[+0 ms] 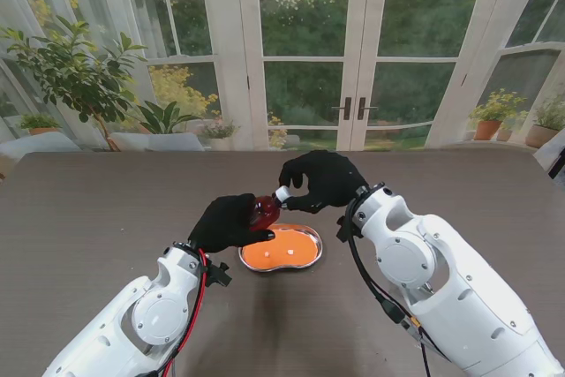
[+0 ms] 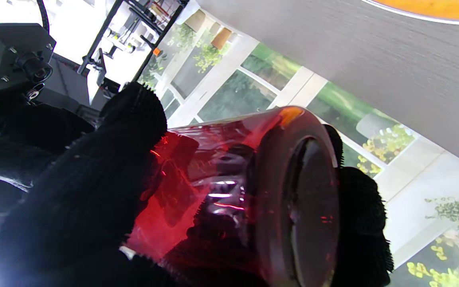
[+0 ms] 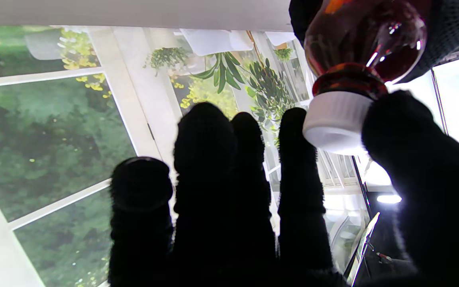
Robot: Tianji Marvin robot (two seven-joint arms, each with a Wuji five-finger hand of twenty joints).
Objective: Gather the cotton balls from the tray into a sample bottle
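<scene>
L hand [image 1: 231,222] is gripping the red sample bottle [image 1: 265,212], fingers wrapped round its body, holding it tilted above the table w/ neck twd the R hand [image 1: 322,179]. R hand is pinching the white cap [image 1: 283,193] btwn thumb and index; other fingers apart. I'm seeing the orange tray [image 1: 281,249] w/ small white cotton balls [image 1: 290,254] just nearer to me than the bottle.

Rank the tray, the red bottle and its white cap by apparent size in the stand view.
1. Orange tray, clearly largest.
2. Red bottle, mostly hidden inside the left hand, so its full size is unsure.
3. White cap, smallest, pinched by the right hand.
</scene>
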